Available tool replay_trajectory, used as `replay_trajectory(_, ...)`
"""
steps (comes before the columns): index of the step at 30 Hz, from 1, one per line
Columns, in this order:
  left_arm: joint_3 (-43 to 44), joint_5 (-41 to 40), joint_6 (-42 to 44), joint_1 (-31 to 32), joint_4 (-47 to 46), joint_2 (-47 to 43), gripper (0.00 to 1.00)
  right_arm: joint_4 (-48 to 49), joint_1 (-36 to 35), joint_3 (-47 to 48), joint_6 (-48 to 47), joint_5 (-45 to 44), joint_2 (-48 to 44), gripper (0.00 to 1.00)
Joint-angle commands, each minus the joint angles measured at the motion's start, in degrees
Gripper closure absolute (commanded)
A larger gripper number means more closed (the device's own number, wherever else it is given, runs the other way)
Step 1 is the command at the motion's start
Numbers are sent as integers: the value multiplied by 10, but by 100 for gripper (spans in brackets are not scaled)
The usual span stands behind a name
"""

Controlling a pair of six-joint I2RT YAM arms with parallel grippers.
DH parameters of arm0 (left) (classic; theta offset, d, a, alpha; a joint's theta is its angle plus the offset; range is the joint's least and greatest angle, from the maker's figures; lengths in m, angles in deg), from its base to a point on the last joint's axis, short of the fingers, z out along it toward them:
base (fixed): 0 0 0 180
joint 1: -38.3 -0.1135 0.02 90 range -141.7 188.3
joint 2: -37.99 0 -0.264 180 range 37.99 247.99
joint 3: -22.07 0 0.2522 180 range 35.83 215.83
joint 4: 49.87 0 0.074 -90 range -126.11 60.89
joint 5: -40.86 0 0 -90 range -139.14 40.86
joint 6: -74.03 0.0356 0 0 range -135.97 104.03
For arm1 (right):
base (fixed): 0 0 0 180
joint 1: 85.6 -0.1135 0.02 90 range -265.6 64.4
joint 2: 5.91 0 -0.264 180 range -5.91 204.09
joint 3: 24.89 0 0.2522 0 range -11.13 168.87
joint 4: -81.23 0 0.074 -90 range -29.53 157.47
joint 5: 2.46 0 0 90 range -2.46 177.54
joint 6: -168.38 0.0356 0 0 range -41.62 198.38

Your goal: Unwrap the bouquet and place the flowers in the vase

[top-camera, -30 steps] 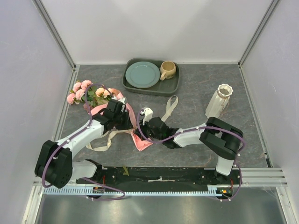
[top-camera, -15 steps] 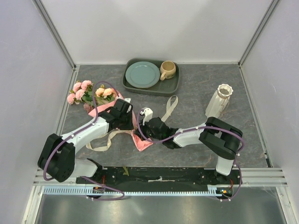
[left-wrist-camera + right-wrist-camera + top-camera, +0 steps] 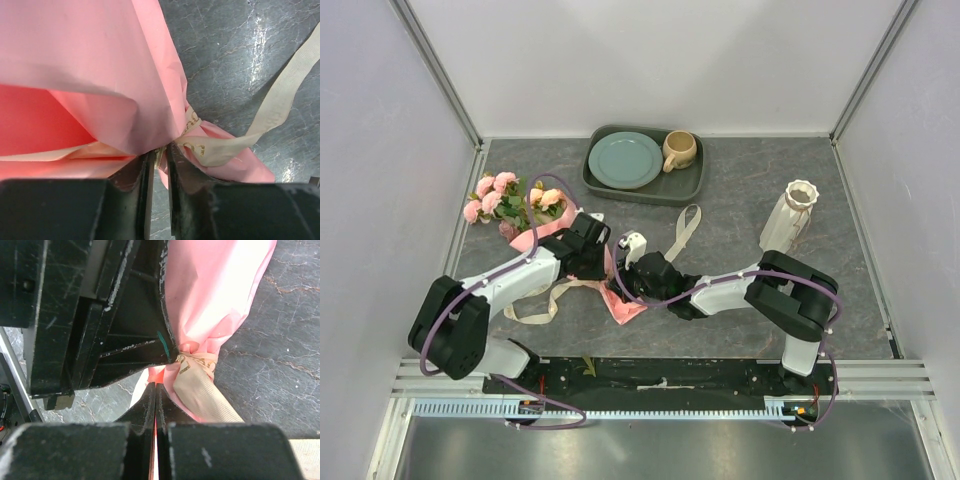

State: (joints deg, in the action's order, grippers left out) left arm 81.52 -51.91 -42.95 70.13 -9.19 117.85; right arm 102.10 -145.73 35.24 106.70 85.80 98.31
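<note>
left gripper (image 3: 159, 156) has edged down, perhaps tugging the bouquet (image 3: 525, 205).

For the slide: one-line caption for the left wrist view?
Left tool pinching the bouquet at its cream ribbon tie, over the grey table.

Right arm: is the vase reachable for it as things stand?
Probably not yet. The right gripper is shut on the bouquet, at its paper beside the ribbon knot, so it's occupied. The vase stands upright near that arm's elbow with nothing blocking it; likely reachable after release.
</note>
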Motion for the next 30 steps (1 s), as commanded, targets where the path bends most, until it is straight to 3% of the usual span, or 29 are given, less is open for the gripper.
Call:
replay_trajectory(1,3,-11,15,11,31,16,81,-6,0,2,3,-5,13,100)
replay_trajectory(3,7,-13,13,14,31,0,93,-7,1,4,4,-4,14,100)
replay_trajectory(5,8,-13,11,14,29,-17,98,-10,1,7,6,-2,19,100)
replay_trajectory(21,-32,-29,-49,14,-4,-196,98,-35,2,21,16,-16,33,100)
replay_trajectory(26,0,-20,-26,14,41,-119,68,-33,2,19,15,-16,29,100)
replay_trajectory(30,6,-28,-11,14,57,-86,63,-33,2,16,13,-17,25,100)
